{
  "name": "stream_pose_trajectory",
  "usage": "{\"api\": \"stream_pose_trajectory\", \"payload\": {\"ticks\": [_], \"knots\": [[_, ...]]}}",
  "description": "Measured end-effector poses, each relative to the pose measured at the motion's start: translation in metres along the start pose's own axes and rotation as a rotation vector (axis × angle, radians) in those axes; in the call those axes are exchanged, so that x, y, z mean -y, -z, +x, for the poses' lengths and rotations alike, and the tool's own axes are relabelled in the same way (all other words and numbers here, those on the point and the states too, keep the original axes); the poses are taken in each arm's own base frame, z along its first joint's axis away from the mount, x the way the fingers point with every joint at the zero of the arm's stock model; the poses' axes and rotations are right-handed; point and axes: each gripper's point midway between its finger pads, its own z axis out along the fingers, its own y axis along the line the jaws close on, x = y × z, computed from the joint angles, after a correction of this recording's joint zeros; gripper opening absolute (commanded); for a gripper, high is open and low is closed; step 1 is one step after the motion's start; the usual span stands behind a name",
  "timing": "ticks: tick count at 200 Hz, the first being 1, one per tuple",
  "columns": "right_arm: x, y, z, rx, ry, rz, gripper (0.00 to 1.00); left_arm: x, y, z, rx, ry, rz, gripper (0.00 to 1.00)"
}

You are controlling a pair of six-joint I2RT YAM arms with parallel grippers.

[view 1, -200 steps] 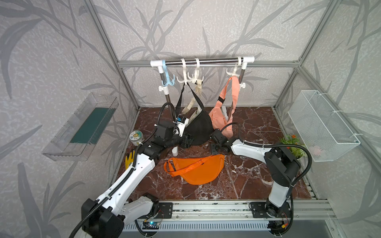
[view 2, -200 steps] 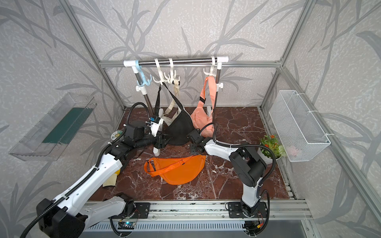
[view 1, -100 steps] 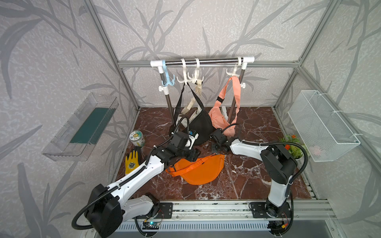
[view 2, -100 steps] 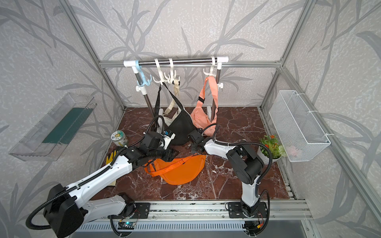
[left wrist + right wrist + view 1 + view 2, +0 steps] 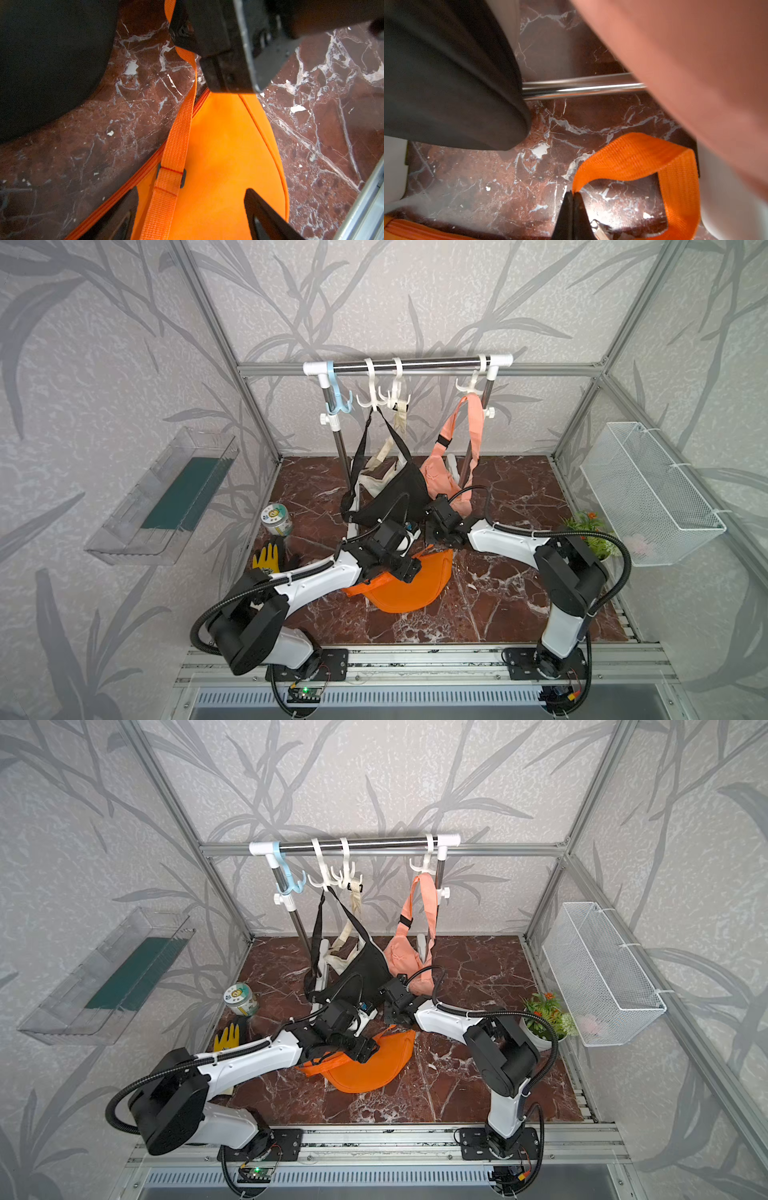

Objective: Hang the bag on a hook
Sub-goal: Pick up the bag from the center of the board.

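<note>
A: Left gripper [image 5: 188,209] – jaws spread, holding nothing, low over the orange bag [image 5: 409,589], which lies flat on the marble floor [image 5: 498,597], strap [image 5: 176,145] running between the fingers.

B: Right gripper [image 5: 572,199]?

A: Pinched shut on the strap's loop end. Lift w/ right, keep loop open; left should close on the webbing, not the pouch. Blue hook [image 5: 337,404] is free.

tin [image 5: 277,519] beside yellow glove [image 5: 267,558] | potted plant [image 5: 590,533] | wire basket [image 5: 648,493] | clear tray [image 5: 166,497]
</note>
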Motion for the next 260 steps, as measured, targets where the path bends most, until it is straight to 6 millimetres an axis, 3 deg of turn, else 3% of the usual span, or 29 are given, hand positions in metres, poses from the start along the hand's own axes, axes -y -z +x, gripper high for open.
{"api": "stream_pose_trajectory", "payload": {"ticks": [62, 78, 91, 99, 109, 126, 142, 164, 184, 203, 217, 240, 260], "knots": [[-0.010, 0.018, -0.011, 0.023, -0.018, -0.064, 0.00, -0.008, -0.030, -0.007, 0.033, 0.020, -0.038, 0.75], [-0.013, 0.026, -0.014, 0.030, -0.021, -0.088, 0.00, -0.012, -0.038, -0.002, 0.014, 0.027, -0.056, 0.62], [-0.015, 0.034, -0.016, 0.039, -0.025, -0.107, 0.00, -0.017, -0.043, 0.001, 0.001, 0.037, -0.082, 0.44], [-0.017, 0.040, -0.018, 0.045, -0.028, -0.123, 0.00, -0.021, -0.045, 0.002, -0.007, 0.045, -0.103, 0.28], [-0.019, 0.047, -0.020, 0.054, -0.030, -0.139, 0.00, -0.025, -0.045, 0.002, -0.012, 0.059, -0.122, 0.01], [-0.021, 0.056, -0.022, 0.063, -0.032, -0.162, 0.00, -0.032, -0.039, -0.001, -0.019, 0.058, -0.155, 0.00], [-0.022, 0.061, -0.020, 0.061, -0.025, -0.179, 0.05, -0.035, -0.022, -0.008, -0.016, 0.055, -0.168, 0.00], [-0.027, 0.066, -0.015, 0.044, 0.032, -0.219, 0.38, -0.039, 0.022, -0.026, 0.030, 0.063, -0.140, 0.00], [-0.036, 0.077, -0.011, 0.041, 0.119, -0.288, 0.59, -0.045, 0.072, -0.046, 0.117, 0.111, -0.062, 0.00], [-0.045, 0.099, -0.008, 0.074, 0.233, -0.387, 0.66, -0.051, 0.118, -0.057, 0.198, 0.141, -0.006, 0.00], [-0.052, 0.120, -0.007, 0.123, 0.323, -0.466, 0.69, -0.046, 0.139, -0.061, 0.208, 0.130, 0.042, 0.00], [-0.064, 0.156, -0.009, 0.214, 0.474, -0.581, 0.71, -0.033, 0.156, -0.066, 0.170, 0.093, 0.128, 0.00], [-0.075, 0.178, -0.009, 0.279, 0.593, -0.645, 0.72, -0.027, 0.160, -0.064, 0.130, 0.082, 0.176, 0.00]]}}
